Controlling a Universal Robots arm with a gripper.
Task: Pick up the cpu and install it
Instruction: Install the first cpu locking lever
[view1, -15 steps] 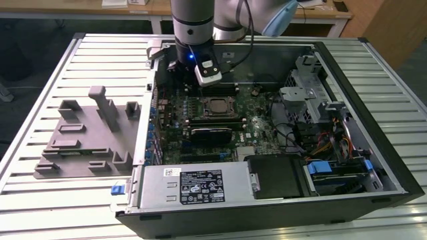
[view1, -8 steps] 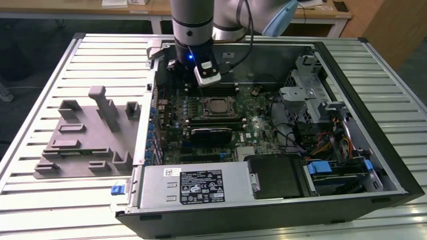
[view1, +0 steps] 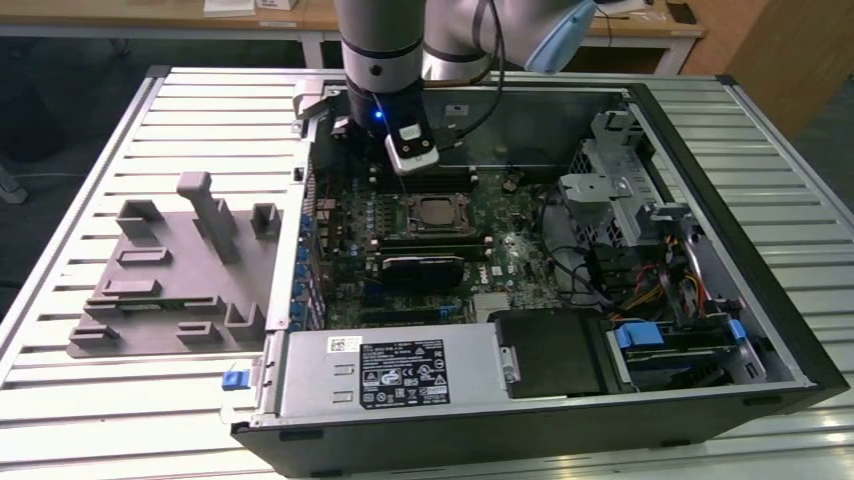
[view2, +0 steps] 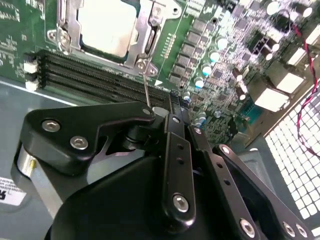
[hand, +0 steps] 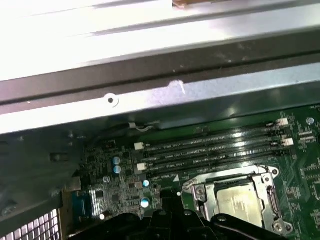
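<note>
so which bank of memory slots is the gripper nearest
The bank between the socket and the case's far wall in the exterior view, right by the gripper. The other bank lies across the socket, toward the power supply.

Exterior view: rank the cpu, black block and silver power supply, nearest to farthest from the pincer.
1. cpu, in its socket beside the pincer.
2. black block, just past the socket.
3. silver power supply, at the case's near edge.
</note>
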